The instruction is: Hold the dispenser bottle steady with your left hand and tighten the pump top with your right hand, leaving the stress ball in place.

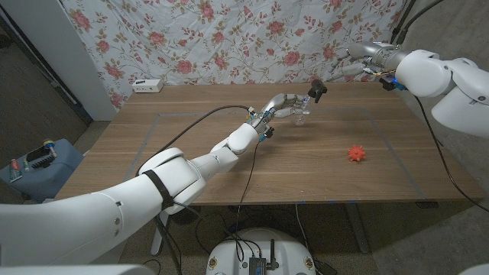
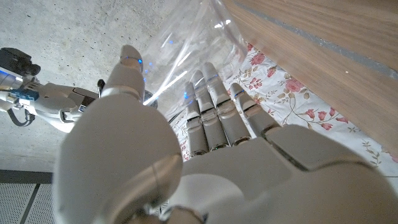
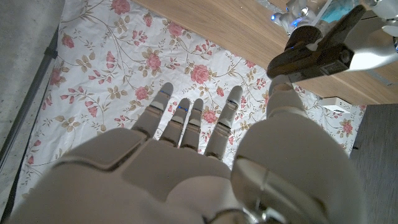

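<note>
A clear dispenser bottle (image 1: 301,115) is held in the air over the table's back middle, with its black pump top (image 1: 317,90) pointing right. My left hand (image 1: 281,104) grips the bottle from its left side; in the left wrist view its fingers (image 2: 214,112) wrap the clear plastic of the bottle (image 2: 186,59). My right hand (image 1: 354,56) hangs in the air at the back right, above and to the right of the pump top, apart from it. In the right wrist view its fingers (image 3: 186,121) are spread and hold nothing, and the pump top (image 3: 317,46) lies beyond them. An orange stress ball (image 1: 355,153) lies on the table's right part.
A white box (image 1: 147,85) sits at the table's (image 1: 191,130) back left edge. A flowered curtain (image 1: 229,38) hangs right behind the table. Tape lines mark a rectangle on the wood. A blue device (image 1: 38,162) stands on the floor to the left.
</note>
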`<state>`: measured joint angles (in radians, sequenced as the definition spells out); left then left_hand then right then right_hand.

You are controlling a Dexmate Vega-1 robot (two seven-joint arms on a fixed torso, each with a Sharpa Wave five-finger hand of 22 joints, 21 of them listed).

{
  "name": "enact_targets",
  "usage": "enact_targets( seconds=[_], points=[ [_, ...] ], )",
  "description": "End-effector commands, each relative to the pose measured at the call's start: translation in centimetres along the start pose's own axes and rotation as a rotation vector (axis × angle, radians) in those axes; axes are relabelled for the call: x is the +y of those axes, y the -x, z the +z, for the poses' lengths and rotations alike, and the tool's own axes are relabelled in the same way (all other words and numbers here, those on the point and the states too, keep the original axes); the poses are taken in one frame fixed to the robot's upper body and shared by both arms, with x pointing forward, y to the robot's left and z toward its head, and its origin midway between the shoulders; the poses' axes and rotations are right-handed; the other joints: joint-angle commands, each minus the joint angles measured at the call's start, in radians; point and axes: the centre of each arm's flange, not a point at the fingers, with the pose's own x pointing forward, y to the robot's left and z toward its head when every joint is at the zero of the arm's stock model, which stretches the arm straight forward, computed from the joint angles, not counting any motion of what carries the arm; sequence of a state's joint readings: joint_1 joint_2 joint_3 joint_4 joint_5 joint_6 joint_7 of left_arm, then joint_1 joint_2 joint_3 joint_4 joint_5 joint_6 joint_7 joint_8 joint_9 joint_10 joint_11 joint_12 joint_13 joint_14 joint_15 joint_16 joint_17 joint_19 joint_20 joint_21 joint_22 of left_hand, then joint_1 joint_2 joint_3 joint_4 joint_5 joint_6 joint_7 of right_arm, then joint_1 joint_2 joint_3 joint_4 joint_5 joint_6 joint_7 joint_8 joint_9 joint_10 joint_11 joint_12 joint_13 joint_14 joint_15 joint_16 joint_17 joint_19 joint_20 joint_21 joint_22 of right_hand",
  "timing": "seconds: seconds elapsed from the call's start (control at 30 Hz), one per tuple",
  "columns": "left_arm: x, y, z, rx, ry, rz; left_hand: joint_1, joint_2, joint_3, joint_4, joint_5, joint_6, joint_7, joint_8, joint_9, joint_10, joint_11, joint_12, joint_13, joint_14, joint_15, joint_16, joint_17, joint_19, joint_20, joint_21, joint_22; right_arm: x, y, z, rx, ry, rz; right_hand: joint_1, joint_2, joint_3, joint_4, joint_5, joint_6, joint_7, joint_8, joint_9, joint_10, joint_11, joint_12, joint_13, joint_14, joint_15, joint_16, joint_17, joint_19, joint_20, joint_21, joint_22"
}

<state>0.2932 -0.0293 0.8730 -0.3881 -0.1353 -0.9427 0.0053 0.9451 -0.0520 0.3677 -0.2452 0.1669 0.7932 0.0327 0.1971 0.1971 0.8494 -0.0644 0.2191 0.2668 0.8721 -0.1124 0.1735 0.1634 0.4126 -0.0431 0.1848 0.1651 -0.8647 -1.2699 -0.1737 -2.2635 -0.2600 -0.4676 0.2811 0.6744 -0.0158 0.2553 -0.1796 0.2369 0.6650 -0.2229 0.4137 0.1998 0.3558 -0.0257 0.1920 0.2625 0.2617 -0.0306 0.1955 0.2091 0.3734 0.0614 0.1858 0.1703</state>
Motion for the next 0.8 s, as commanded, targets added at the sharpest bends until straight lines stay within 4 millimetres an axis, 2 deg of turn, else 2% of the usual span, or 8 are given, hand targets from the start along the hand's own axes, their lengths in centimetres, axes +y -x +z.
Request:
enact_targets(
  seconds=[0.03,0.37,0.57,0.6,0.8],
  points=[
    [0.2,0.04,0.46,-0.026,-0.003,-0.027,-0.06,0.068,0.099,0.094,0.005,0.126,-0.053,0.004,0.006,0.017,-0.012,0.003,0.006,0.01,-0.057,0.004,0.0,0.008,-0.09,0.006,0.002,-0.6,0.66,-0.17,-0.056,0.047,-0.006,0.029,-0.001,0.012,0.0,0.014,-0.018,0.001,-0.011,0.003,-0.009,-0.014,0.005,0.003,-0.001,-0.007,0.002,-0.001,0.007,-0.009,0.009,0.001],
    [0.17,0.14,0.4,-0.024,-0.007,-0.04,-0.062,0.067,0.099,0.095,0.005,0.127,-0.053,0.004,0.006,0.019,-0.013,0.004,0.005,0.01,-0.056,0.004,0.0,0.009,-0.091,0.006,0.002,-0.91,1.0,0.08,-0.072,0.076,0.036,0.128,-0.016,0.041,-0.005,0.046,-0.067,0.0,-0.042,0.002,-0.051,-0.044,0.002,0.006,-0.027,-0.015,-0.002,-0.006,0.001,-0.011,0.004,0.001],
    [0.16,0.22,0.29,-0.02,-0.02,-0.034,-0.064,0.068,0.099,0.096,0.005,0.13,-0.053,0.006,0.006,0.02,-0.01,0.004,0.005,0.012,-0.059,0.005,0.0,0.012,-0.093,0.006,0.002,-0.83,1.12,0.25,-0.071,0.101,0.053,0.165,-0.022,0.051,-0.004,0.059,-0.083,0.0,-0.053,0.002,-0.07,-0.052,0.0,0.007,-0.037,-0.017,-0.002,-0.007,-0.003,-0.011,0.003,0.0],
    [0.14,0.21,0.28,-0.02,-0.02,-0.034,-0.064,0.067,0.099,0.096,0.005,0.132,-0.052,0.006,0.006,0.021,-0.011,0.004,0.004,0.011,-0.06,0.004,0.0,0.012,-0.094,0.006,0.002,-0.77,1.11,0.28,-0.072,0.106,0.058,0.172,-0.024,0.052,-0.003,0.062,-0.086,-0.001,-0.055,0.002,-0.076,-0.046,0.0,0.007,-0.038,-0.017,-0.002,-0.007,-0.004,-0.011,0.003,0.0],
    [0.1,0.15,0.24,-0.016,-0.022,-0.037,-0.066,0.067,0.099,0.096,0.005,0.134,-0.051,0.007,0.006,0.024,-0.012,0.004,0.003,0.011,-0.06,0.004,0.0,0.012,-0.095,0.006,0.002,-0.61,0.91,0.48,-0.092,0.112,0.081,0.221,-0.034,0.064,-0.004,0.079,-0.104,-0.001,-0.069,0.002,-0.104,-0.057,-0.002,0.007,-0.051,-0.017,-0.002,-0.007,-0.01,-0.011,0.002,0.0]
  ],
)
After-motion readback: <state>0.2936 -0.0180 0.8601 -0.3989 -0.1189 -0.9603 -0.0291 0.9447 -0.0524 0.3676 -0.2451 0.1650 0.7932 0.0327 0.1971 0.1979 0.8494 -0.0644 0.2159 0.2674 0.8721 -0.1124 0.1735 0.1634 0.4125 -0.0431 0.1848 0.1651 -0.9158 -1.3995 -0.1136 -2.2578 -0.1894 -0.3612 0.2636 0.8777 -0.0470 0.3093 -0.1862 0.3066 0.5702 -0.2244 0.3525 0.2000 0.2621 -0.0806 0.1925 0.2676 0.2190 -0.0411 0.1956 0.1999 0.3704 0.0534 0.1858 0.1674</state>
